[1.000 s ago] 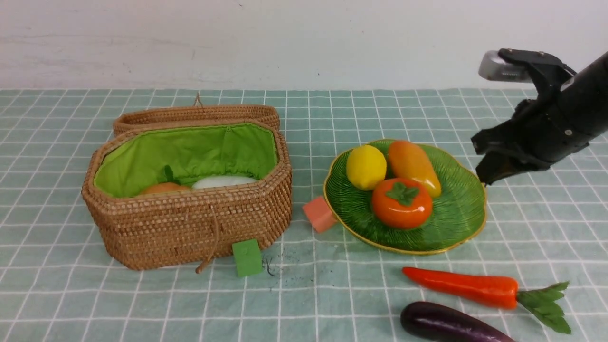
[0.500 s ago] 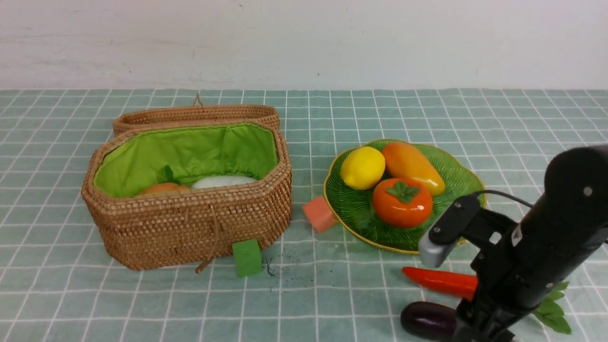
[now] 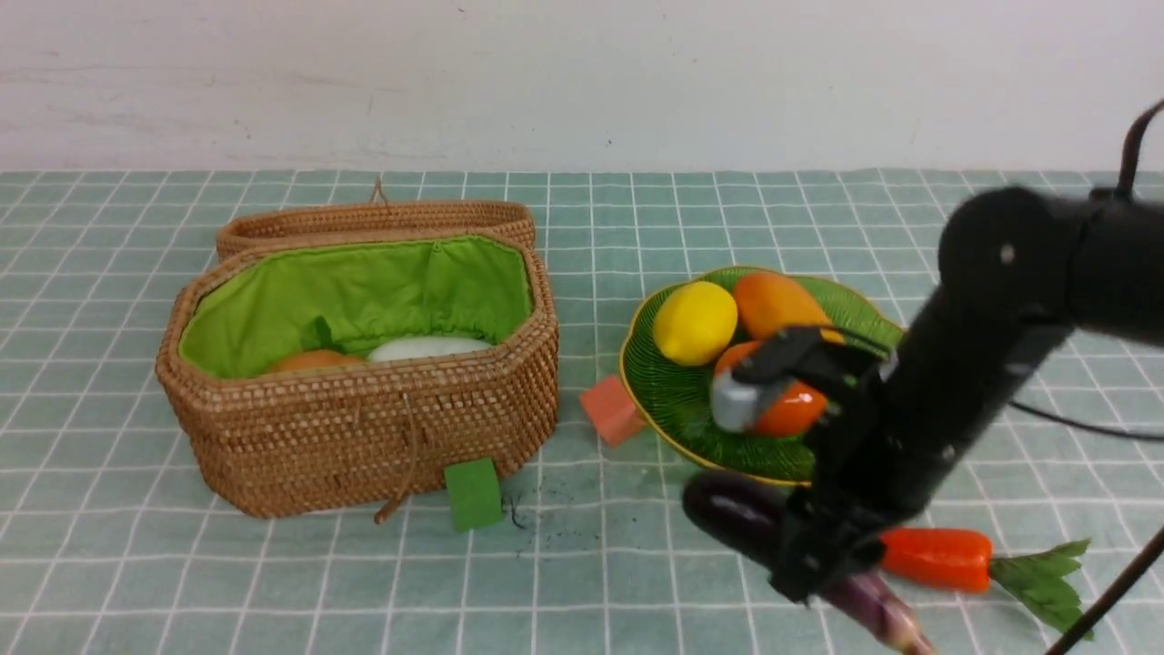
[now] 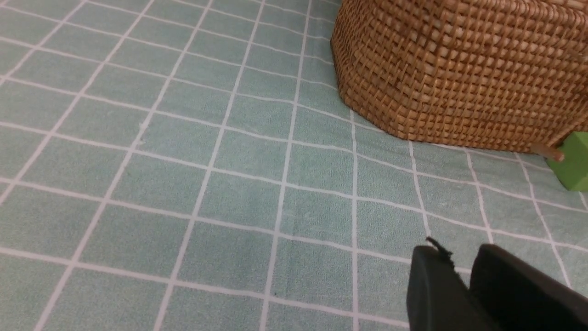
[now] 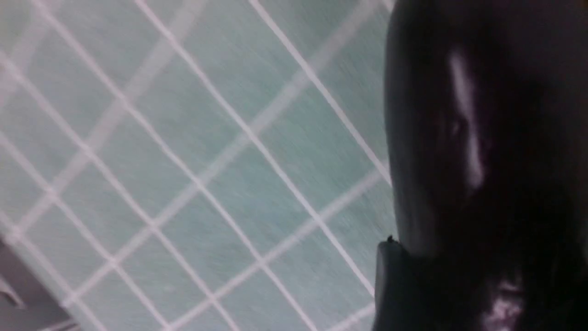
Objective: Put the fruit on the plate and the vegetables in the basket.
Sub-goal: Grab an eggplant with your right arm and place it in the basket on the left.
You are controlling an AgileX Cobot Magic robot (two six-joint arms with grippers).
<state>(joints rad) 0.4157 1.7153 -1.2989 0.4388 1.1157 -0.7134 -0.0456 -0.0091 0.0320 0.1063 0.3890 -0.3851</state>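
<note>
My right gripper point(image 3: 807, 555) is shut on the dark purple eggplant point(image 3: 732, 517), which hangs tilted just in front of the plate point(image 3: 673, 400). In the right wrist view the eggplant point(image 5: 459, 138) fills the space beside one finger point(image 5: 390, 285). The lemon point(image 3: 696, 320), mango point(image 3: 773, 305) and persimmon point(image 3: 791, 411) lie on the plate, partly behind the arm. The carrot point(image 3: 937, 555) lies on the cloth. A brown potato point(image 3: 314, 361) and a pale vegetable point(image 3: 423, 347) rest in the basket point(image 3: 364, 428). My left gripper point(image 4: 459, 257) is part open and empty, low over the cloth near the basket point(image 4: 459, 69).
A salmon cube point(image 3: 611, 409) sits between basket and plate. A green cube point(image 3: 473, 493) leans at the basket's front, and the left wrist view shows this green cube point(image 4: 576, 161) too. The wicker lid point(image 3: 373, 218) lies open behind the basket. A white wall stands behind the table.
The right arm came down from beside the plate to the front, shut on the eggplant and carried it up and to the left. The carrot and the fruit stayed put.
</note>
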